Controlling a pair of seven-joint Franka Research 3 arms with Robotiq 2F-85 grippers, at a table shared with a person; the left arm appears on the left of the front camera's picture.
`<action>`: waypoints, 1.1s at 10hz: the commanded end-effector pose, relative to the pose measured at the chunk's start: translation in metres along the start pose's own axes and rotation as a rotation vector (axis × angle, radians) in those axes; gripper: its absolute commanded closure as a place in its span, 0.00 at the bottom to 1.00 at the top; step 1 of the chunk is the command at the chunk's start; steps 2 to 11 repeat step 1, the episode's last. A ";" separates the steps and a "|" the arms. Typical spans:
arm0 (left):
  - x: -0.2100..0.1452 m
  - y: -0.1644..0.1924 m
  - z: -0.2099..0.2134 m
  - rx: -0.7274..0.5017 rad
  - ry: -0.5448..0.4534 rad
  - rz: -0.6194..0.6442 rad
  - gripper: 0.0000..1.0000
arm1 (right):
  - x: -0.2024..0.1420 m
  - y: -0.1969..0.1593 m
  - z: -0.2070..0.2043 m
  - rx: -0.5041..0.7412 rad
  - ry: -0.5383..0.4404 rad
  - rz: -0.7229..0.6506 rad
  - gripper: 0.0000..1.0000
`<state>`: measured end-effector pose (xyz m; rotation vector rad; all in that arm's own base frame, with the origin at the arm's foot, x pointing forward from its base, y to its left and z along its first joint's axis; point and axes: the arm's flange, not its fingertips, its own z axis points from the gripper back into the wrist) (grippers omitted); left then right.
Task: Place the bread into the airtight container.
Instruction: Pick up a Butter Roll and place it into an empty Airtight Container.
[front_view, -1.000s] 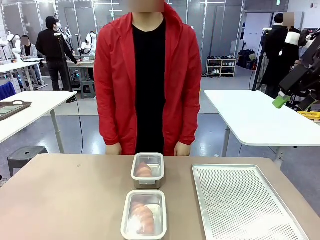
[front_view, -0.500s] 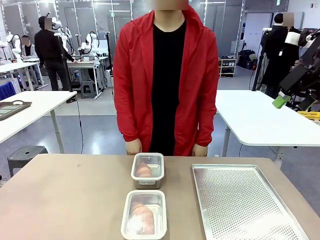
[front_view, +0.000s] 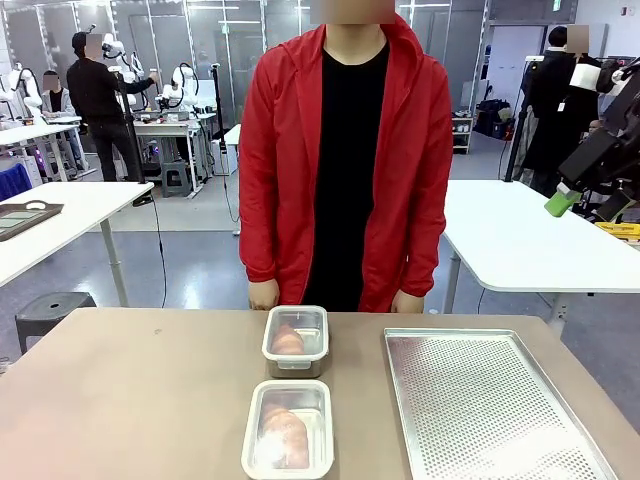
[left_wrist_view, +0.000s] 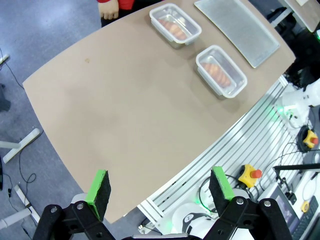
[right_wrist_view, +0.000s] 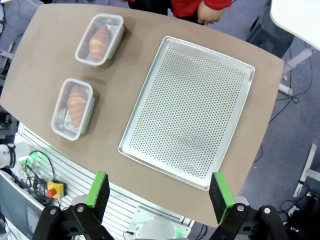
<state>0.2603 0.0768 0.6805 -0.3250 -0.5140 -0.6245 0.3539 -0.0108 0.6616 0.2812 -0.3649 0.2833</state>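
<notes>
Two clear airtight containers stand in a row at the table's middle, each with a browned bread in it. In the front view the far container (front_view: 322, 340) holds one bread (front_view: 287, 341) and the near container (front_view: 290, 385) holds another bread (front_view: 285, 436). My left gripper (left_wrist_view: 160, 186) hangs open high above the table's left corner, well away from both containers (left_wrist_view: 194, 37) (left_wrist_view: 240, 82). High over the near edge my right gripper (right_wrist_view: 159, 190) is open too, with the containers (right_wrist_view: 118, 21) (right_wrist_view: 59, 125) off to its left. Nothing sits between either pair of fingers.
A perforated metal tray (front_view: 490, 410) lies bare to the right of the containers. A person in a red jacket stands at the far edge, with hands (front_view: 264, 294) (front_view: 407, 300) hanging at the table's rim. The left half of the tabletop (front_view: 130, 400) is bare.
The person has stepped to the picture's right, and both hands moved along the far edge. Containers, bread and tray have stayed put.
</notes>
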 end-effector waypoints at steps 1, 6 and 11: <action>0.000 0.000 0.001 -0.009 -0.004 -0.016 0.00 | 0.002 -0.001 0.001 -0.005 0.003 0.001 0.00; 0.000 0.000 0.001 -0.009 -0.004 -0.016 0.00 | 0.002 -0.001 0.001 -0.005 0.003 0.001 0.00; 0.000 0.000 0.001 -0.009 -0.004 -0.016 0.00 | 0.002 -0.001 0.001 -0.005 0.003 0.001 0.00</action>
